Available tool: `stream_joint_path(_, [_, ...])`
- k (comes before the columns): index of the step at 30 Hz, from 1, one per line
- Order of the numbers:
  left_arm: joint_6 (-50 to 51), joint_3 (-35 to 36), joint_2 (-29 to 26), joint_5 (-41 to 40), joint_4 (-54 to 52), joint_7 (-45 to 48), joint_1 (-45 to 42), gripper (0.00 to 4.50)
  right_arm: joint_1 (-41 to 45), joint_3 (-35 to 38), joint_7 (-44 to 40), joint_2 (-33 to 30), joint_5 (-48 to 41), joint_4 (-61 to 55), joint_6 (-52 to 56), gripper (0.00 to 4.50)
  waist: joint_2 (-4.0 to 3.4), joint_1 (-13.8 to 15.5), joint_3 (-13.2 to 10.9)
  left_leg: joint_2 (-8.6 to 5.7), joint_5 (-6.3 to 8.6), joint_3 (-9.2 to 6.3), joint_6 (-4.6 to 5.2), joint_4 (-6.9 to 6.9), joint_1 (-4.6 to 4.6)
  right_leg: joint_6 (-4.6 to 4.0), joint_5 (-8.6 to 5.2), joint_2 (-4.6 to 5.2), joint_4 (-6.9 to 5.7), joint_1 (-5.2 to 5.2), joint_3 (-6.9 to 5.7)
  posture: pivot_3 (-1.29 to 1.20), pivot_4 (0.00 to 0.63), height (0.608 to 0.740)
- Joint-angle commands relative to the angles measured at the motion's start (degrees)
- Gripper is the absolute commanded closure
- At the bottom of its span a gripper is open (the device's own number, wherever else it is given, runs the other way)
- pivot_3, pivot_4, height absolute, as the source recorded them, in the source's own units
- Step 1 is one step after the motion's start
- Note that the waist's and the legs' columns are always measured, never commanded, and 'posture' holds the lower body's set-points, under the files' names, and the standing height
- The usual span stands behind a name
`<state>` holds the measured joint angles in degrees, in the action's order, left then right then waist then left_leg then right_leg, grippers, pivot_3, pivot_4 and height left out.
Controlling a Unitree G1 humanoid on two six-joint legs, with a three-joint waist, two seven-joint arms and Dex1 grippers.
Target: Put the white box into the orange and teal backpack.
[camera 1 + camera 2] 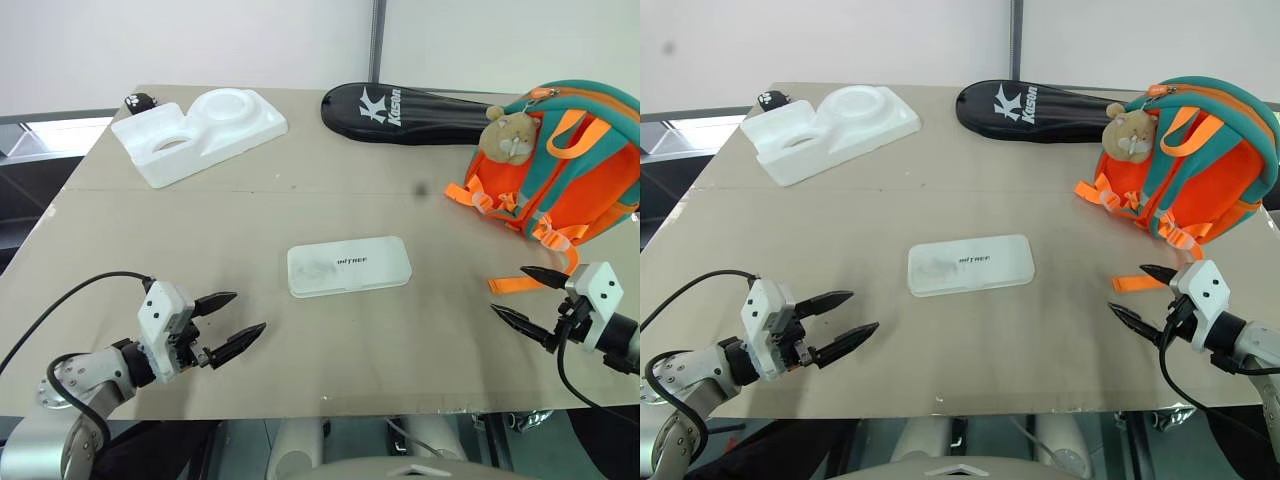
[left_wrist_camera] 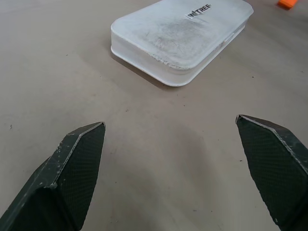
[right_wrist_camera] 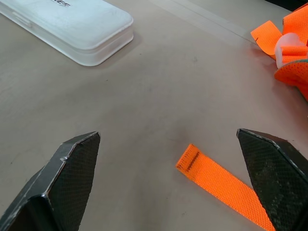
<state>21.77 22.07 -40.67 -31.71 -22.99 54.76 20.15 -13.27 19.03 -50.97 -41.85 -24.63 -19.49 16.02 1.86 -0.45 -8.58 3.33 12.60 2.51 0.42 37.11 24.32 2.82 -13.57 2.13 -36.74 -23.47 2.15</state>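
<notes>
Nothing of the task looks done yet: the white box (image 1: 348,266) lies flat on the table (image 1: 300,200), ahead of and between both grippers, untouched. The left gripper (image 1: 226,331) and right gripper (image 1: 522,295) hover empty, jaws apart. The orange and teal backpack (image 1: 560,165) sits just beyond the right jaws, its opening hard to judge.

Tan table (image 1: 200,230): white box (image 1: 348,266), orange and teal backpack (image 1: 565,170), foam tray (image 1: 200,132) (white), racket bag (image 1: 405,112).

The table (image 1: 200,230) under me looks like matt beige board. The white box (image 1: 348,266) is smooth plastic with grey scuffs. My fingertips (image 2: 72,173) are black with a fine woven texture. The orange and teal backpack (image 1: 570,160) is cloth — its strap (image 3: 221,185) is woven webbing.
</notes>
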Motion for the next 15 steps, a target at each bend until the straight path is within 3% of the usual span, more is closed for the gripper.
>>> stream_joint_path(1, [1.4, 1.1, 0.4, -2.3, -1.7, -2.5, -2.7, 0.05, 2.0, -0.5, 2.4, 1.7, 0.2, -1.5, -0.8, 0.0, 0.01, 0.0, 0.0, 0.0, 0.0, 0.0, 0.0, 0.0, 0.0, 0.0, 0.0, 0.0, 0.0, 0.0, 0.0, 0.0, 0.15, 0.74])
stream_joint_path(9, [10.3, -0.5, 4.0, -3.7, -3.3, -15.8, -12.7, 0.05, 11.8, -11.5, 18.0, 7.5, 6.2, -9.6, 12.4, 0.0, 0.06, -0.2, 0.0, 0.01, 0.0, 0.14, 0.0, -0.01, -0.14, 0.01, 0.02, -0.07, -0.09, 0.03, 0.2, 0.0, 0.15, 0.74])
stream_joint_path(10, [11.8, -1.3, 4.5, -2.5, -2.8, -18.5, -14.4, 0.01, 15.1, -12.8, 19.9, 9.4, 5.8, -8.1, 14.9, 0.25, 0.09, -0.2, 0.0, 0.01, 0.0, 0.18, 0.0, -0.03, -0.12, 0.01, 0.02, -0.08, -0.07, 0.01, 0.23, 0.0, 0.15, 0.74])
stream_joint_path(13, [15.4, -3.6, 8.1, -0.4, -2.3, -26.8, -18.5, 0.92, 22.8, -16.9, 28.9, 16.5, 9.4, -4.1, 20.2, 1.21, 0.12, -0.2, 0.0, 0.0, 0.0, 0.16, 0.0, -0.05, -0.15, 0.02, 0.03, -0.12, -0.08, 0.01, 0.24, 0.0, 0.15, 0.74])
stream_joint_path(15, [16.2, -6.7, 10.5, 1.8, -2.7, -29.9, -18.9, 2.03, 25.1, -20.4, 32.6, 19.8, 13.0, -1.8, 20.8, 2.42, 0.18, -0.2, 0.1, 0.0, 0.0, 0.12, 0.01, -0.05, -0.17, 0.02, 0.04, -0.15, -0.12, 0.03, 0.25, 0.0, 0.15, 0.74])
